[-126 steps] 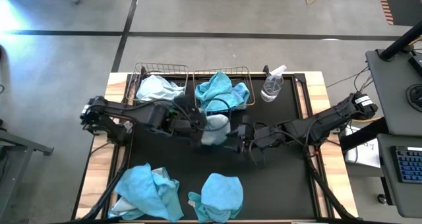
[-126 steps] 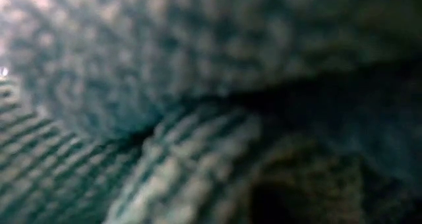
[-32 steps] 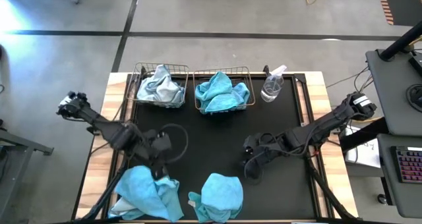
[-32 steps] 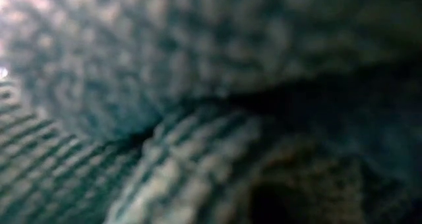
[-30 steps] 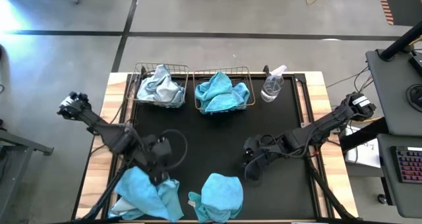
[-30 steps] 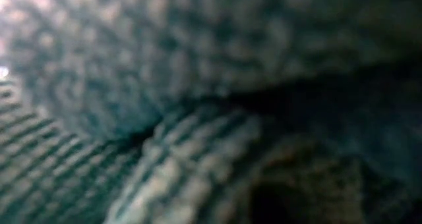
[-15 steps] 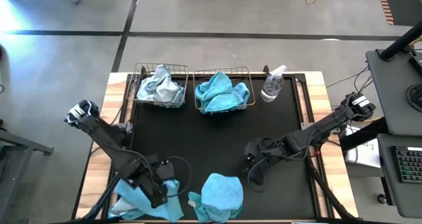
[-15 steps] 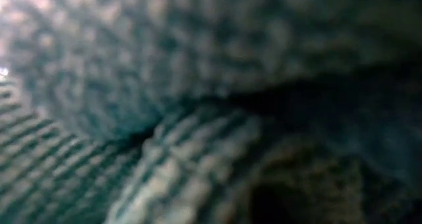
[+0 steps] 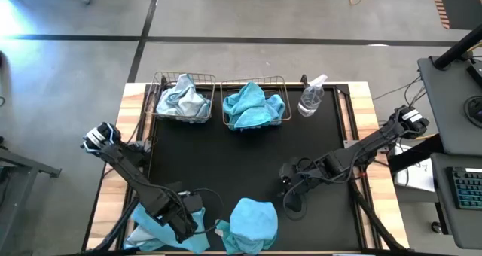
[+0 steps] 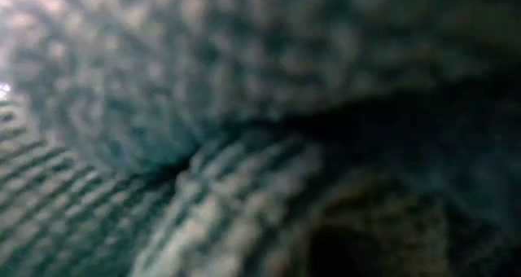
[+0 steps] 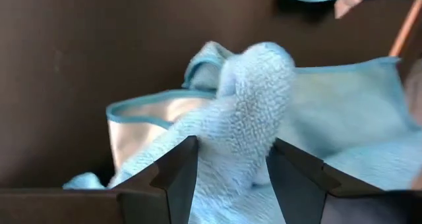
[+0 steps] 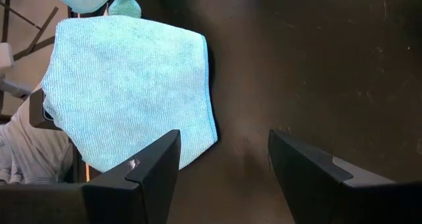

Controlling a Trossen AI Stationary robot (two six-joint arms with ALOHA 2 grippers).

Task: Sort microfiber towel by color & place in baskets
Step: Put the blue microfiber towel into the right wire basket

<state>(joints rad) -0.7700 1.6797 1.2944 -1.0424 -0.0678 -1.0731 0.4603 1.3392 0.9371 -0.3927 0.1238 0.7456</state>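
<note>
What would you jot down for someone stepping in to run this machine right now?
Left gripper: open, fingers either side of a fold of the turquoise towel pile at the table's front left; not closed yet.
Right gripper: open, empty, over bare mat just right of the front-middle turquoise towel.
Done: left basket holds pale towels; right basket holds turquoise towels.
Left: the two front lots still go in the right basket; the left pile shows a pale patch, so check it for a pale towel.
Spray bottle stands beside the right basket. Low view is blocked by cloth.
</note>
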